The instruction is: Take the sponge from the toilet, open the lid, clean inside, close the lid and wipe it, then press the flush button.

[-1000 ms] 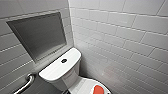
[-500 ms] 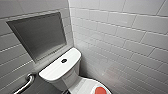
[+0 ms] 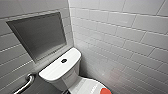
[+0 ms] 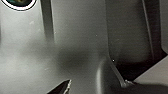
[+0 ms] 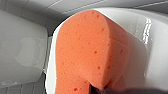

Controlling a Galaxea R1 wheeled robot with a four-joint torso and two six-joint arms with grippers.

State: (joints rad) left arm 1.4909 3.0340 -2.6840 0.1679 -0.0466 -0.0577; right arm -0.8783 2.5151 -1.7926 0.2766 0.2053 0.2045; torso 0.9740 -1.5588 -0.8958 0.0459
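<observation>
In a corner of a white-tiled bathroom, seen from above, a glossy white toilet (image 3: pixel 70 82) stands against the wall. Its rectangular tank top (image 3: pixel 53 71) carries the flush button (image 3: pixel 64 60), a small dark round button set in the middle. A grey framed panel (image 3: pixel 37 37) is on the wall above the tank. A metal grab bar (image 3: pixel 26 83) is fixed low on the wall beside the toilet. At the lower edge of the head view, the closed lid (image 3: pixel 86 86) shows as a smooth white oval. The orange-red sponge (image 3: pixel 105 91) sits over the lid's front part. In the right wrist view the sponge (image 5: pixel 85 52) looms large and porous. It is bent along a crease and rests against the shiny white lid (image 5: pixel 142 35), with the tank (image 5: pixel 21 47) beyond it. Dark tips of the right pincer (image 5: pixel 100 89) meet the sponge's near edge, and the pincer appears closed on the foam, holding it. The left wrist view shows blurred dark grey robot parts. Whether the left pincer is wide or narrow cannot be told.
</observation>
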